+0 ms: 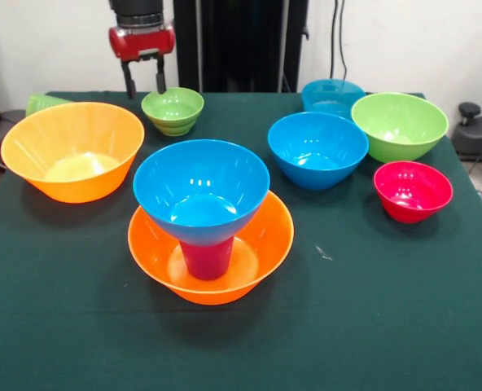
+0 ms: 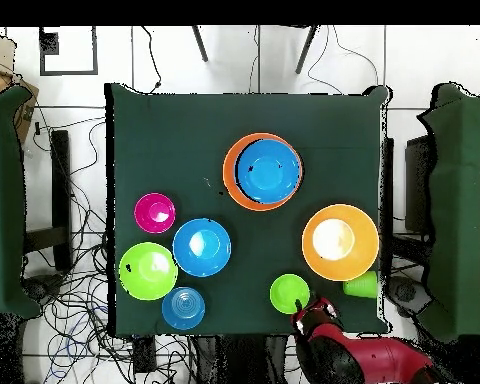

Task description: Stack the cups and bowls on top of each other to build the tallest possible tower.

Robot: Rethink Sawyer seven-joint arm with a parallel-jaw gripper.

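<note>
Bright, even light falls from above; the glossy bowls carry soft white glints, strongest inside the orange bowl (image 1: pixel 72 151) near the table's (image 1: pixel 371 326) left edge. Shadows under the bowls are short and faint. The front view is sharp throughout, and the dark cloth shows no glare.

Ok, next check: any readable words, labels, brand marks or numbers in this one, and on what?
None can be read in either view.
The bowls, such as the blue bowl on the tower, and the orange bowl, show plain plastic with no marking.
The gripper and its red housing carry no legible label.
The green tablecloth is unprinted.
</note>
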